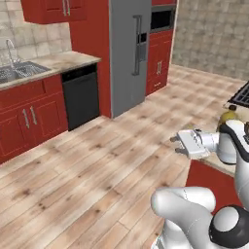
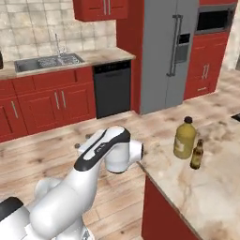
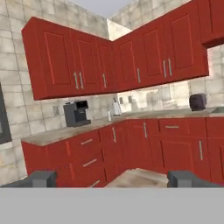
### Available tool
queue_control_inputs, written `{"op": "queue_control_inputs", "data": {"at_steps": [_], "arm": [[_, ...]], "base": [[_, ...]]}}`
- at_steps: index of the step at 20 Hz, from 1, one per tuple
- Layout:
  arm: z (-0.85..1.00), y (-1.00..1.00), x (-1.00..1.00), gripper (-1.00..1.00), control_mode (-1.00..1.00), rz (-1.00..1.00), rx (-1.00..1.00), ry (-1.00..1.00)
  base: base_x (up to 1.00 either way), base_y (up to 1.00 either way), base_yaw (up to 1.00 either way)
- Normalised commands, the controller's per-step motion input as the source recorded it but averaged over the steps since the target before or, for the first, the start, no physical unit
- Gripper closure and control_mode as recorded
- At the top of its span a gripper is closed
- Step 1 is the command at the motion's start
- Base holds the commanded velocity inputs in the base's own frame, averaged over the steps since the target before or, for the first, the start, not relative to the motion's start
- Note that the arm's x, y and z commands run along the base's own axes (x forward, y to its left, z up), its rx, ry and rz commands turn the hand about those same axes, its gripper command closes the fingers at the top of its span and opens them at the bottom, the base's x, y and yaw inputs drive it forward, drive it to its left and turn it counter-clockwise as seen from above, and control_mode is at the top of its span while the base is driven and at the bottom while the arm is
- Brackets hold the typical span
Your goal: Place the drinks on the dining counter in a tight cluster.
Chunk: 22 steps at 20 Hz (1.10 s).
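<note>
Squat amber juice bottle (image 2: 184, 138), slim brown glass bottle (image 2: 197, 154) on marbled counter (image 2: 206, 187); fingers (image 3: 41, 178) wide, empty.

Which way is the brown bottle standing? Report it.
Upright: the brown bottle stands neck-up on the dining counter beside the juice bottle.

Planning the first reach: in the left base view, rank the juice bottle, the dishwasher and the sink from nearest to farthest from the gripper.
1. juice bottle: just right of the open gripper, partly behind the arm.
2. dishwasher: across the floor, to the left.
3. sink: farther left, beyond the dishwasher.
</note>
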Motion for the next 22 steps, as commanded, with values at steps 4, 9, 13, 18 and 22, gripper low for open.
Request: {"op": "queue_control_inputs", "data": {"at_steps": [4,9,13,18,22], "arm": [[0.00,0.00,0.00,-1.00,1.00,0.00,0.00,0.00],[0.00,0.00,0.00,-1.00,1.00,0.00,0.00,0.00],[0.00,0.00,0.00,-1.00,1.00,0.00,0.00,0.00],[0.00,0.00,0.00,-1.00,1.00,0.00,0.00,0.00],[0.00,0.00,0.00,-1.00,1.00,0.00,0.00,0.00]], "base": [[-0.12,0.23,0.92],[-0.03,0.15,0.91],[0.04,0.00,0.90],[0.26,0.00,0.77],[0.52,-0.02,0.51]]}}
